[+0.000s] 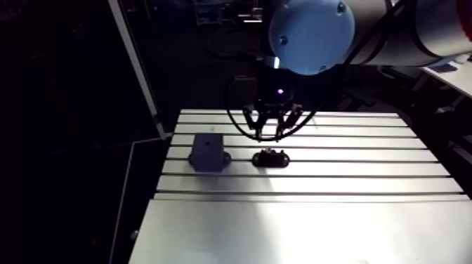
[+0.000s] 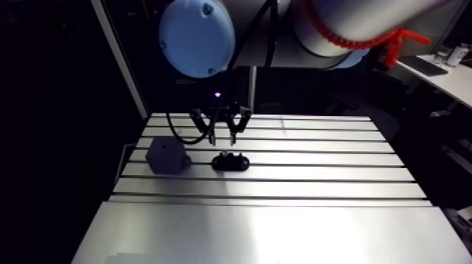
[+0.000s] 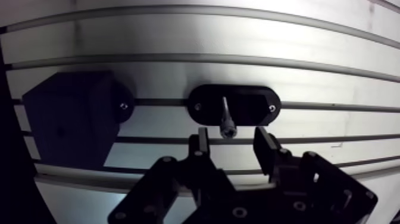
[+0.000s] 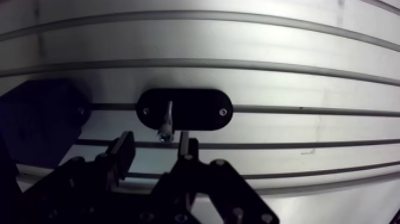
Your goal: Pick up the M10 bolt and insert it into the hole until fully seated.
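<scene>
Jaws, spread apart and empty, hover over the bench (image 3: 178, 36); at their 12 o'clock the M10 bolt (image 3: 226, 119) stands upright in an oval black holder (image 3: 256, 104), seemingly small, rigid, slippery steel, probably best pinched across its head.

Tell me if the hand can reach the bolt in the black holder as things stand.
Probably yes. The open hand hangs above the bolt sticking up from the black holder; nothing lies between them, and the dark block sits aside.
</scene>
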You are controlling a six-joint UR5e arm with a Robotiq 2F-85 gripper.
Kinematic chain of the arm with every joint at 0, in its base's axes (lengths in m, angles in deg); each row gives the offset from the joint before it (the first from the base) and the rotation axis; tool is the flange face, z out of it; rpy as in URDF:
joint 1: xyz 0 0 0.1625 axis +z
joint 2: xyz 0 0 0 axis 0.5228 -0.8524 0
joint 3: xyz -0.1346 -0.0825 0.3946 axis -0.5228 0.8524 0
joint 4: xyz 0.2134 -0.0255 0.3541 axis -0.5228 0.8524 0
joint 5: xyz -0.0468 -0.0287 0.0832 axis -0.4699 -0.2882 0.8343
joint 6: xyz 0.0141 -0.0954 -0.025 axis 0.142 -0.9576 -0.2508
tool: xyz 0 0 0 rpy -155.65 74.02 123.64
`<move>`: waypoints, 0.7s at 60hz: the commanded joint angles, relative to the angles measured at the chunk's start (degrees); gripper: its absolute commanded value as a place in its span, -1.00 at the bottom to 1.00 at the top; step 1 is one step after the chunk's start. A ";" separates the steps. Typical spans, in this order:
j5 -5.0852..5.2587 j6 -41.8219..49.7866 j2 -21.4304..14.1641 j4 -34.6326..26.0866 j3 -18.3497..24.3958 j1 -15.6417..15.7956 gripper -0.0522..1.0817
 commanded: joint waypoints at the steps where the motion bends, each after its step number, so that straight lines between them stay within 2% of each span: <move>1: -0.07 0.04 0.49 0.04 -0.20 0.02 -0.05; 42: -0.07 -0.14 1.21 0.04 -0.72 0.02 -0.01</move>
